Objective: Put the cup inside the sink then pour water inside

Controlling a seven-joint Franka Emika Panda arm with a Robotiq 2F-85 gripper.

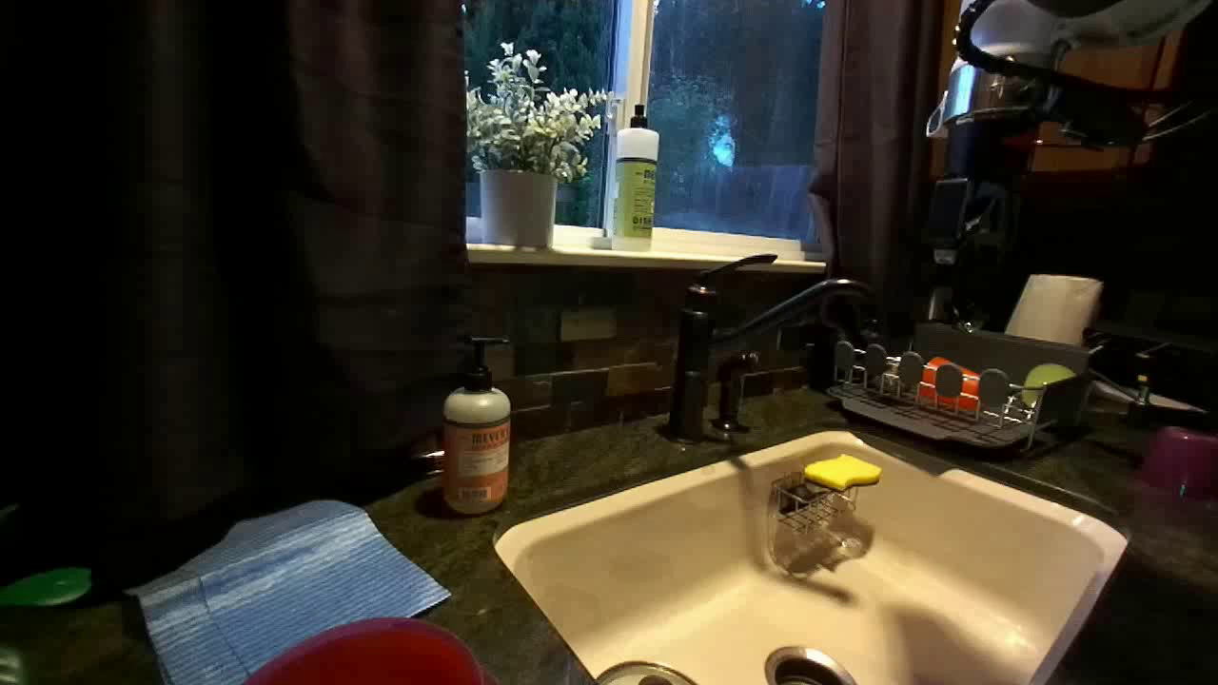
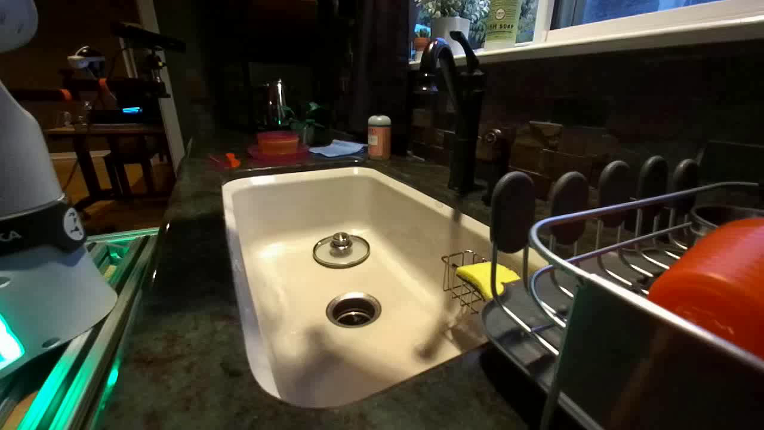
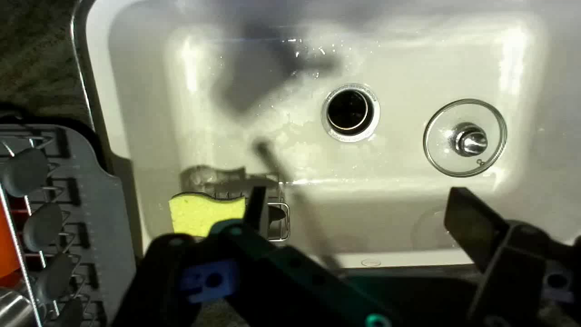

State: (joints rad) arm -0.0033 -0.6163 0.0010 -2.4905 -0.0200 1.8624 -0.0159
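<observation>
The orange-red cup [image 1: 952, 383] lies tilted in the dish rack, partly behind the rack's grey posts. It shows large at the right edge in an exterior view [image 2: 713, 283] and only as a sliver at the left edge of the wrist view [image 3: 7, 247]. The cream sink [image 2: 292, 304] also shows in an exterior view [image 1: 704, 609] and fills most of the wrist view [image 3: 399, 59]. The dark faucet [image 1: 697, 366] stands behind it, also in an exterior view [image 2: 468, 128]. My gripper [image 3: 357, 195] is open and empty above the sink, left of the rack.
The sink holds a glass lid [image 2: 341, 251] and a wire caddy with a yellow sponge [image 3: 206, 213]. The dish rack [image 2: 576, 304] stands at the sink's end. A soap bottle [image 1: 478, 457], blue cloth [image 1: 295, 571] and red round thing [image 1: 371, 656] lie at the opposite end.
</observation>
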